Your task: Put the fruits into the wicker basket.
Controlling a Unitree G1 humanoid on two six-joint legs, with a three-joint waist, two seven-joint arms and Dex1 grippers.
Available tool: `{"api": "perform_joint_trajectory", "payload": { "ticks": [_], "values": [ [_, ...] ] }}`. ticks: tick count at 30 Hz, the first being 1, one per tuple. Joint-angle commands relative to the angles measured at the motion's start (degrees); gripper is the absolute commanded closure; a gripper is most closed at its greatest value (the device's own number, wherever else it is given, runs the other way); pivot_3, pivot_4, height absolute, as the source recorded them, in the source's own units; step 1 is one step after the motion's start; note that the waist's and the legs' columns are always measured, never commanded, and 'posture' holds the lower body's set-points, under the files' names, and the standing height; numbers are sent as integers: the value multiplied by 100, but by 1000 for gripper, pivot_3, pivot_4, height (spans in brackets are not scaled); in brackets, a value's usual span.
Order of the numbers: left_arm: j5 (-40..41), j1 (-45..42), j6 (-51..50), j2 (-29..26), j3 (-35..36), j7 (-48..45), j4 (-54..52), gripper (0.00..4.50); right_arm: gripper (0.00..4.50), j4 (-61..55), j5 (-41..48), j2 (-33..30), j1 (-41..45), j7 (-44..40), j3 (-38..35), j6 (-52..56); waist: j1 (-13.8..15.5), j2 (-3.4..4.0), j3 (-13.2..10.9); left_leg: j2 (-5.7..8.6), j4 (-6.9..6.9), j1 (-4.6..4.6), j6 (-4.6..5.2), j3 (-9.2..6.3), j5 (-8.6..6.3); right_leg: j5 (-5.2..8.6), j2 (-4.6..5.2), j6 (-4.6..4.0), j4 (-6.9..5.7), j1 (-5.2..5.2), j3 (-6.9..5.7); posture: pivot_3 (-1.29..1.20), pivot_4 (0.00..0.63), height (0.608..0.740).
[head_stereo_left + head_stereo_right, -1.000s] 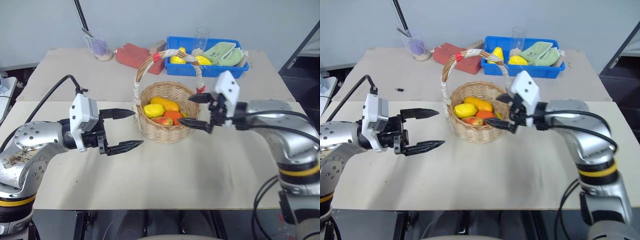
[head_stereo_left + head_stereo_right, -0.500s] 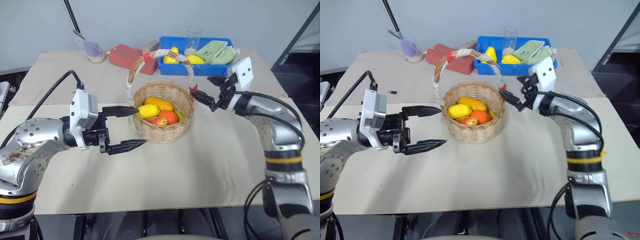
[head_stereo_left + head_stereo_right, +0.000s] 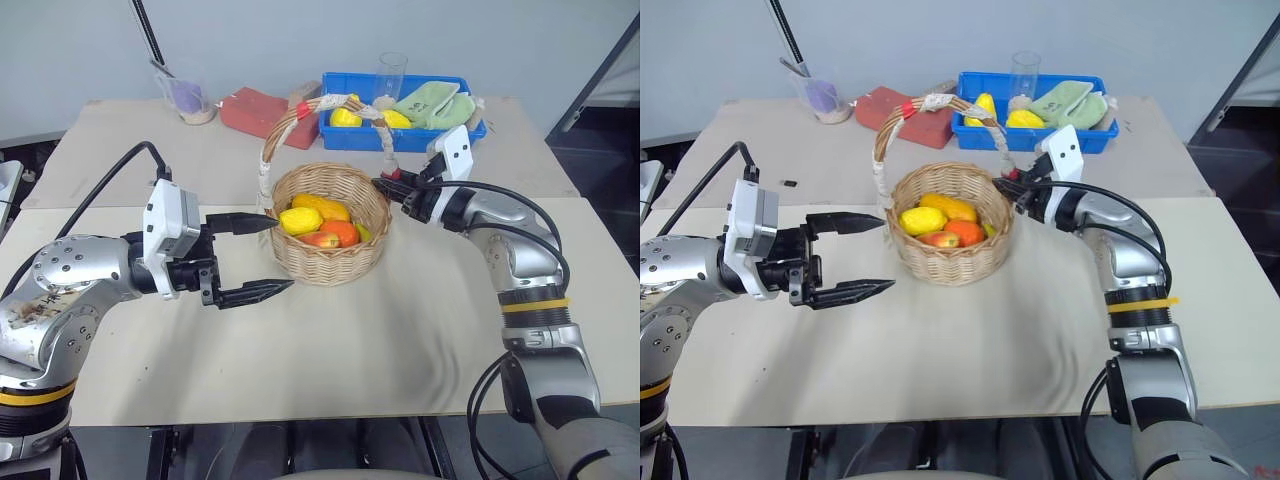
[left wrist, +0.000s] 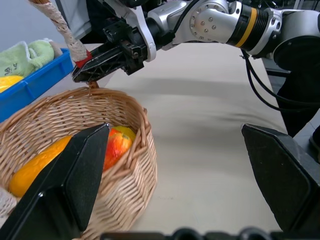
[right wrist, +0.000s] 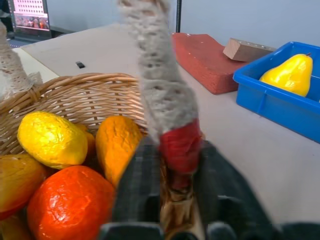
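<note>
**Right gripper is now pinching the basket handle**

Your right gripper is no longer hanging open in front of the wicker basket. It has moved to the right side and its fingers are now closing on the handle, right at the red tape band near the bottom. In the right wrist view you are seeing the two black fingers pressing the red band from both sides, just above the rim.

Your left gripper is hanging near the side of the basket closest to the robot's left. Its fingers are standing wide open and holding nothing. They are close to the basket wall but not touching it.

The fruits are already lying inside the basket. The plain yellow oval fruit is sitting near the left gripper's side. The long yellow fruit is lying just behind it. An orange fruit and a red-and-yellow fruit are sitting in there too. So the putting-in part is looking done to me.

You are probably gripping the handle low down, where it joins the rim, to keep the basket steady or to move it. Be careful, because a pull from one side could be tipping the basket.

The blue crate with the pear-shaped fruits is sitting behind the basket, well apart from it. Those are not yours to move.
</note>
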State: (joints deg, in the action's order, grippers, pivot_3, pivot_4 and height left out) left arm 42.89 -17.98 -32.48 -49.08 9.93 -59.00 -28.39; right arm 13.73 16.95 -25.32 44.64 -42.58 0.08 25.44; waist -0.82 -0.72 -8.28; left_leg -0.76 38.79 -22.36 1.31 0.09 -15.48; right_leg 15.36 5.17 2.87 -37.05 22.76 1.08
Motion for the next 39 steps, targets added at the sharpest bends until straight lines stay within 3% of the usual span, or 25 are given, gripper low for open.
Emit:
{"api": "perform_joint_trajectory", "payload": {
  "ticks": [1,7,16,22,24,29,33,39],
  "values": [
    [-20,-131,161,42,-14,-31,-18,0,4451,-485,83,-1,73,-33,-69,-73,1,1,0,1,0,-1,0,0,0,0,1,0,0,2,1,0,150,740],
    [-80,-313,168,212,-95,47,89,0,4451,-599,-47,-226,-119,411,-492,-306,17,0,0,1,1,-10,-2,0,1,0,2,0,-1,10,0,0,150,740],
    [-262,-661,225,486,-304,108,337,0,4451,192,-530,-1083,-641,1323,-1413,-1127,67,0,-1,6,7,-31,-5,8,3,0,7,1,0,27,3,0,150,740],
    [-382,-861,308,636,-443,129,519,0,4451,345,-518,-1072,-870,1497,-1489,-951,-50,1,0,-1,4,-27,-5,13,4,0,-3,1,-3,30,21,0,150,740],
    [-399,-892,308,654,-456,138,552,0,3396,318,-443,-1042,-874,1593,-1580,-908,-35,0,0,-1,4,-25,-5,12,4,0,-4,1,-4,29,22,0,150,740],
    [-582,-812,313,625,-419,312,617,0,1734,-69,-230,-1211,-1077,1374,-1656,-631,12,0,0,3,6,-29,-4,14,4,-1,1,1,-1,30,22,0,150,740],
    [-1034,-478,368,526,-261,706,715,0,1734,-825,192,-1572,-1642,829,-1892,-209,42,1,0,4,6,-34,-3,12,3,-1,3,2,1,30,20,0,150,740],
    [-1731,1179,66,-50,632,1284,542,0,1734,-1824,740,-2759,-2839,-592,-2253,205,2,2,0,-2,4,-35,3,12,0,-1,1,2,3,34,21,0,150,740]
  ]
}}
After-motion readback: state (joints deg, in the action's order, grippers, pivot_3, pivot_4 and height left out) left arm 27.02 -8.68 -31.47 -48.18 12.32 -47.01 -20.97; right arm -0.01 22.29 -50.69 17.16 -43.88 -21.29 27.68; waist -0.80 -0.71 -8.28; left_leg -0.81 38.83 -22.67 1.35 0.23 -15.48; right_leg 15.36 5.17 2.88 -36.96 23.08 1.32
